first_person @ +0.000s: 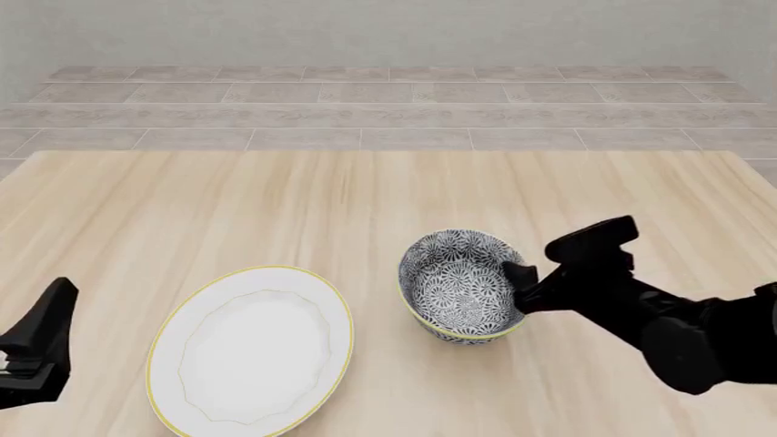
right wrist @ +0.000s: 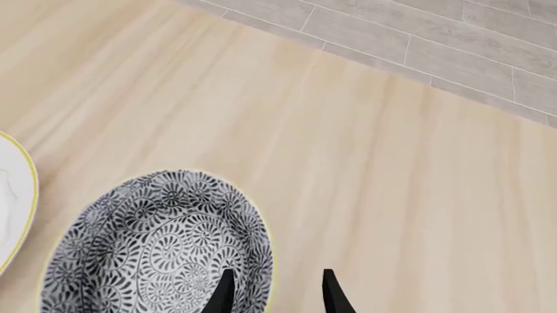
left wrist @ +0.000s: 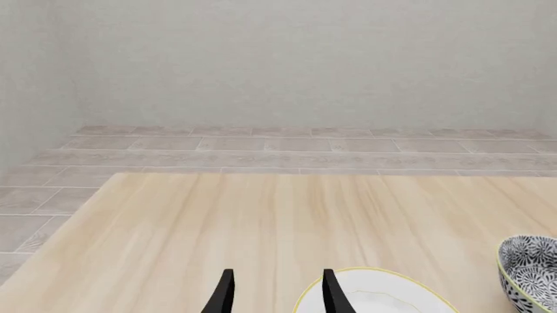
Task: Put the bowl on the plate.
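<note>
The bowl (first_person: 459,284), dark grey and white floral with a thin yellowish rim, stands on the table right of centre. The white plate (first_person: 249,350) with a yellow rim lies flat to its left, a small gap between them. My right gripper (first_person: 519,278) is open at the bowl's right rim. In the right wrist view the right gripper (right wrist: 278,274) straddles the bowl's (right wrist: 148,248) rim, one finger inside and one outside. My left gripper (first_person: 55,305) is open and empty near the table's front left, left of the plate. The left wrist view shows the left gripper (left wrist: 278,274), plate (left wrist: 383,297) and bowl (left wrist: 529,274).
The light wooden table (first_person: 304,200) reaches back to a tiled floor (first_person: 388,109) and a pale wall. The plate's edge (right wrist: 13,195) shows beside the bowl in the right wrist view.
</note>
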`<state>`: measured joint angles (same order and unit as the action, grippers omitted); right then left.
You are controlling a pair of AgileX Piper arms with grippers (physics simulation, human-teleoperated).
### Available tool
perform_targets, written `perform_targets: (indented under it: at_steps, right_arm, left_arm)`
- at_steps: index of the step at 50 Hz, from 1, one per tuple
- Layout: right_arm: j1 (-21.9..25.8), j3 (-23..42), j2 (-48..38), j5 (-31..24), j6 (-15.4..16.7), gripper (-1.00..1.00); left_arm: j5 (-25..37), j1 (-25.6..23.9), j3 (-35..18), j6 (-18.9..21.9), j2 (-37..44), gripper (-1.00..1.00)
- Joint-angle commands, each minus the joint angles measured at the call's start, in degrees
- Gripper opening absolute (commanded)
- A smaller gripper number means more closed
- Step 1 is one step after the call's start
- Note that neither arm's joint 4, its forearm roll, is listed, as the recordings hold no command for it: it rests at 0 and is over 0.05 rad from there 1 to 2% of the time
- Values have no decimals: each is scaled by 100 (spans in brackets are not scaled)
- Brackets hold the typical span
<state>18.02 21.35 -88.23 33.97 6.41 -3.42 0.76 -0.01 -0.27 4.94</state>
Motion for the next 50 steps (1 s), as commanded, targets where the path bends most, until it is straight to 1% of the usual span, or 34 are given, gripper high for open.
perform_targets:
  at_steps: [1, 35, 50]
  right_arm:
    - [17, 50, -228, 93, -41, 100]
    - [46, 35, -668, 363, -109, 100]
    - [38, 2, -725, 421, -117, 100]
  left_arm:
    - [-49, -17, 0, 13, 45, 100]
    - [-111, -60, -1, 32, 88, 100]
    - [-102, -62, 0, 33, 95, 100]
